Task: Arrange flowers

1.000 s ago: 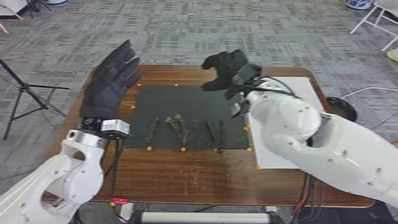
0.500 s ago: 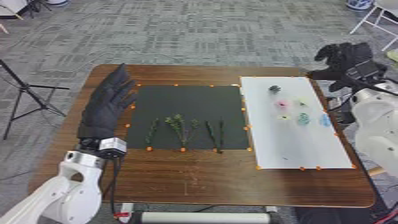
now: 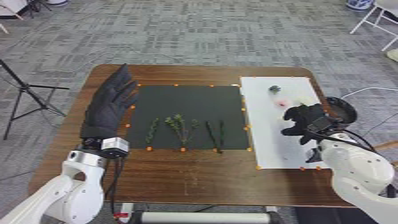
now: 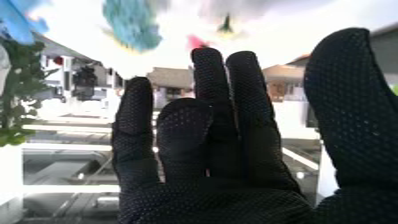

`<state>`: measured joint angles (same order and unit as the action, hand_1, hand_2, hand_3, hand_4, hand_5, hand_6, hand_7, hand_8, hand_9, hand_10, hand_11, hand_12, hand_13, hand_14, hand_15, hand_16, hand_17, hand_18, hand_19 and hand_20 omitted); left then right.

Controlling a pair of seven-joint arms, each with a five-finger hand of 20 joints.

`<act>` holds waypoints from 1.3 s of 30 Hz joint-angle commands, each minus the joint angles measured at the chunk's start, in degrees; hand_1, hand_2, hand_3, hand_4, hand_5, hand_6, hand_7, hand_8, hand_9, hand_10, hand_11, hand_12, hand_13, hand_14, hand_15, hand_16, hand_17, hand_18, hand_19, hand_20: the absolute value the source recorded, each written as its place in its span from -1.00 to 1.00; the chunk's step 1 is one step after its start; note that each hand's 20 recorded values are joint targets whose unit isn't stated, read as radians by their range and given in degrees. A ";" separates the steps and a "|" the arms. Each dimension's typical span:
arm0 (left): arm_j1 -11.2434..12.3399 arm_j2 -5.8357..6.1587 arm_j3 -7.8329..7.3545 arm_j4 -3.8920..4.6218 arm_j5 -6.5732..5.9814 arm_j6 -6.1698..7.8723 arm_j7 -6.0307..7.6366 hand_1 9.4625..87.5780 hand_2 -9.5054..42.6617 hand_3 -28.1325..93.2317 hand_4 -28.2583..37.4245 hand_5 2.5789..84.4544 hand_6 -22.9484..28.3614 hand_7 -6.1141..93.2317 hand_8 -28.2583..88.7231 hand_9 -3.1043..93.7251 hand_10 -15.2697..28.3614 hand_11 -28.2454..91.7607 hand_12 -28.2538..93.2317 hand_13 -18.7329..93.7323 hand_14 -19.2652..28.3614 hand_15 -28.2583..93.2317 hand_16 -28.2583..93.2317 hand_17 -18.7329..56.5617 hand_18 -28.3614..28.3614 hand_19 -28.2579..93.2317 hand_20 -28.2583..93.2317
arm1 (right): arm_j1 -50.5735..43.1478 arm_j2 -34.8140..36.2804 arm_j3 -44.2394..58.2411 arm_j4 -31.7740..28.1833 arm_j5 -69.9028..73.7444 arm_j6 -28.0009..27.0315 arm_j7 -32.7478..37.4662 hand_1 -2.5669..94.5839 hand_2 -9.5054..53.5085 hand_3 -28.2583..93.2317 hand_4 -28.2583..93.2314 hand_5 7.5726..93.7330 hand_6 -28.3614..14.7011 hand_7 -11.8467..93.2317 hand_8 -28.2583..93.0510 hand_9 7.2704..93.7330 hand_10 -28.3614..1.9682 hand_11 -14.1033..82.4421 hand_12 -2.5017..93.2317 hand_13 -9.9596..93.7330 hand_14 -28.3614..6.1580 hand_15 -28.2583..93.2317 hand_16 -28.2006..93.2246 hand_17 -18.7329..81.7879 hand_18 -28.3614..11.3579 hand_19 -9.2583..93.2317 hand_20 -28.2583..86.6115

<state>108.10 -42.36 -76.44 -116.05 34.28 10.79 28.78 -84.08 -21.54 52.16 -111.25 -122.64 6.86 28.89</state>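
My right hand [image 3: 306,120] is over the right half of the white sheet [image 3: 275,150], covering some flowers there. A dark flower [image 3: 274,89] and a pink flower [image 3: 282,103] lie beyond it. In the right wrist view the right hand [image 4: 209,165] has its fingers extended, holding nothing, with a teal flower [image 4: 131,24], a blue flower [image 4: 18,21] and a pink flower [image 4: 197,41] past the fingertips. Green leafy sprigs [image 3: 180,127] and thin dark stems [image 3: 221,134] lie on the black mat [image 3: 187,102]. My left hand [image 3: 108,102] is open beside the mat's left edge.
The brown table [image 3: 213,185] extends in front of the mat and sheet. A round black object [image 3: 342,109] is at the table's right edge. Orange markers line the mat and sheet. A tripod [image 3: 25,87] stands on the floor at the left.
The right hand went from the mat's far right part out past the sheet's far right corner, then came back over the sheet. The left hand shifted slightly at first.
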 commanded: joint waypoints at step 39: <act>0.03 -1.66 -0.75 -0.02 -0.20 0.68 -0.42 -0.60 -0.90 0.58 -0.97 -0.47 -0.06 -0.57 -0.63 -0.59 0.11 -0.31 -0.18 -0.45 0.32 -0.30 -0.37 -0.87 0.66 -0.01 -0.33 | 27.62 -7.95 -35.89 19.48 -10.80 19.65 3.69 0.04 -1.00 0.75 -1.00 0.43 0.50 0.10 -0.47 0.58 0.56 -0.04 0.20 0.52 0.30 0.93 -0.01 -0.09 -0.44 0.60 0.32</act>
<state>108.04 -43.45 -77.05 -115.96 34.26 11.01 28.44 -54.92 -28.50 17.42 -92.86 -131.40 22.38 33.34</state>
